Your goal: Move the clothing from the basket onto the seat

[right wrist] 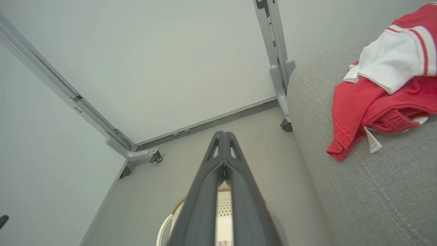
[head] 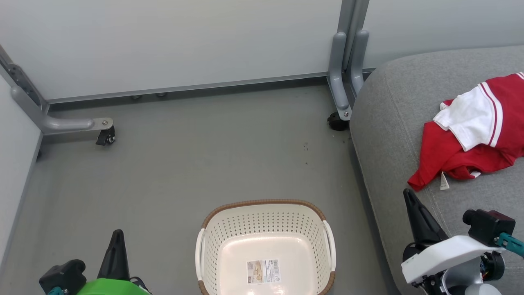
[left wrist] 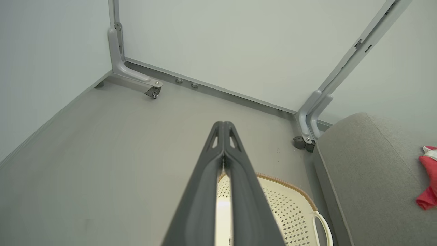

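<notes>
Basket (head: 264, 202), at the lower centre of the head view, stands on the grey floor (head: 184, 164) with its perforated walls and pale bottom bare apart from a barcode sticker (head: 263, 271). No garment lies inside it. Clothing (head: 470, 135) rests in a loose red-and-white heap at the right of the frame, wholly on the seat (head: 393, 123), with one red corner and a small white tag reaching down towards the cushion's lower part.

Judged from this layout, the transfer looks complete, and the step in hand is a check followed by a clean retreat. Done well, it means confirming that the basket holds nothing. The arms should also be drawn away without brushing the heap, since the red corner lies near the tip of the right gripper (head: 408, 196) and could be dragged towards the cushion's rounded edge.

Left gripper (head: 117, 235), at the lower left, hangs above the floor beside the basket. In each wrist view the two dark fingers (left wrist: 205, 177) meet at their tips. Both grippers are fully closed, gripping nothing and touching nothing.
</notes>
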Robot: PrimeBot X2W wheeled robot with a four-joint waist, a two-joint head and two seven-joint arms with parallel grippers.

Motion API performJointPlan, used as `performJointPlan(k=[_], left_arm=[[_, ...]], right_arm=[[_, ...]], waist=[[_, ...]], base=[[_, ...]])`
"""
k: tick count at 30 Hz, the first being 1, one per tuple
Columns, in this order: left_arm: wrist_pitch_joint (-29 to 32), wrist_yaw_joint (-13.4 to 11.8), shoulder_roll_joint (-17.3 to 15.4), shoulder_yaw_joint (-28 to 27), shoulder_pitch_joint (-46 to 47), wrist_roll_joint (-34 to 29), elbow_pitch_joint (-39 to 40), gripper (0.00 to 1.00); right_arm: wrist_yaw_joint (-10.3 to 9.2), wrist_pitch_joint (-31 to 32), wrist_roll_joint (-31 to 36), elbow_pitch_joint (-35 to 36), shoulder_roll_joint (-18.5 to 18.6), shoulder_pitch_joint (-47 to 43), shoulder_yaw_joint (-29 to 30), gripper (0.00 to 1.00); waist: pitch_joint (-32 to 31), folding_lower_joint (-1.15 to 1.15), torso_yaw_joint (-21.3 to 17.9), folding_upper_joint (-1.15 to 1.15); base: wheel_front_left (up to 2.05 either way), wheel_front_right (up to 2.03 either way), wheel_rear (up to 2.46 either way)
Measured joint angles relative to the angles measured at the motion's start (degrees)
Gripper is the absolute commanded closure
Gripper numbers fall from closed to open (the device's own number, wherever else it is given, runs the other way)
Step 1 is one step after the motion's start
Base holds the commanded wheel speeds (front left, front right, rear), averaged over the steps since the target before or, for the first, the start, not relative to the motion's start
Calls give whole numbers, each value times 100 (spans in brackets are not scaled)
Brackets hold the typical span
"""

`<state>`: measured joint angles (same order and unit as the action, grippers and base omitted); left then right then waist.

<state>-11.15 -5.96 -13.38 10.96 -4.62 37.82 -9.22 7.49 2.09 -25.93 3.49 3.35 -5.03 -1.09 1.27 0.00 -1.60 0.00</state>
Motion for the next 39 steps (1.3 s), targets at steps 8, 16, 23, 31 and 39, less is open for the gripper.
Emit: performJointPlan(k=[8, 16, 23, 31, 39], left_arm=[[178, 149, 97, -175, 118, 646, -56, 100], [327, 290, 185, -335, 221, 1235, -111, 100], [475, 394, 264, -464, 310, 1691, -152, 100], [612, 517, 353, -597, 416, 2203, -190, 100], [758, 634, 423, -733, 484, 2654, -223, 100]], right_arm=[[0, -9, -822, -200, 62, 124, 14, 100], [-1, -10, -1541, -376, 88, 221, 38, 100], [-1, -9, -2127, -522, 100, 308, 64, 100], [-1, -5, -2750, -675, 111, 419, 98, 100], [-1, 34, -3314, -817, 121, 522, 144, 100]], waist=[[-8, 0, 12, 0], [-16, 0, 23, 0], [-23, 0, 33, 0], [-31, 0, 45, 0], [-39, 0, 56, 0]], base=[[0, 0, 0], [0, 0, 0], [0, 0, 0], [0, 0, 0], [0, 0, 0]])
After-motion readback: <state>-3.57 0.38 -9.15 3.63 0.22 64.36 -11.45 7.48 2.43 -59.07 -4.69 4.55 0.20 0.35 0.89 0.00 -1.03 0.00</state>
